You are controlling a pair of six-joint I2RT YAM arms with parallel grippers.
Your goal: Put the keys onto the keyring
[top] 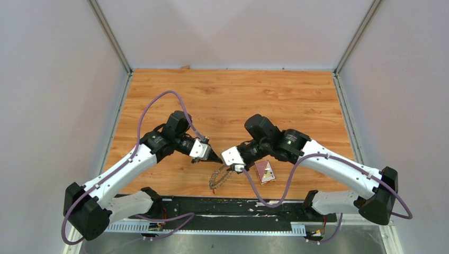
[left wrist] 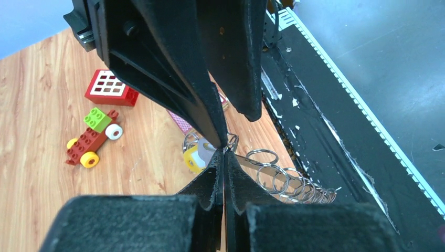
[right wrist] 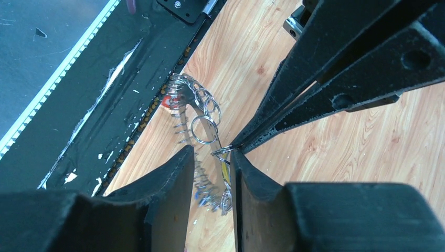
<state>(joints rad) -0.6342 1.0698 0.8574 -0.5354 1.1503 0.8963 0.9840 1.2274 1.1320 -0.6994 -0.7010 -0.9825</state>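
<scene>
The keyring (top: 219, 178), a spiky wreath of metal rings and grey keys, hangs in the air above the table's front part between both arms. My left gripper (left wrist: 224, 150) is shut, and its tips pinch a small wire ring (right wrist: 222, 151) at the keyring's (right wrist: 195, 107) near end. Its row of rings (left wrist: 294, 181) trails off to the right. A key with a yellow tag (left wrist: 193, 159) hangs just beside that pinch. My right gripper (right wrist: 211, 157) is open, its jaws standing either side of the yellow key (right wrist: 226, 169), and its right fingertip (right wrist: 239, 157) is almost at the pinched ring.
A red block with white buttons (left wrist: 109, 86) and a red, green and yellow toy car (left wrist: 92, 137) sit on the wood behind the grippers. A red card (top: 265, 172) lies right of the keyring. The black base rail (top: 227, 207) runs along the front edge.
</scene>
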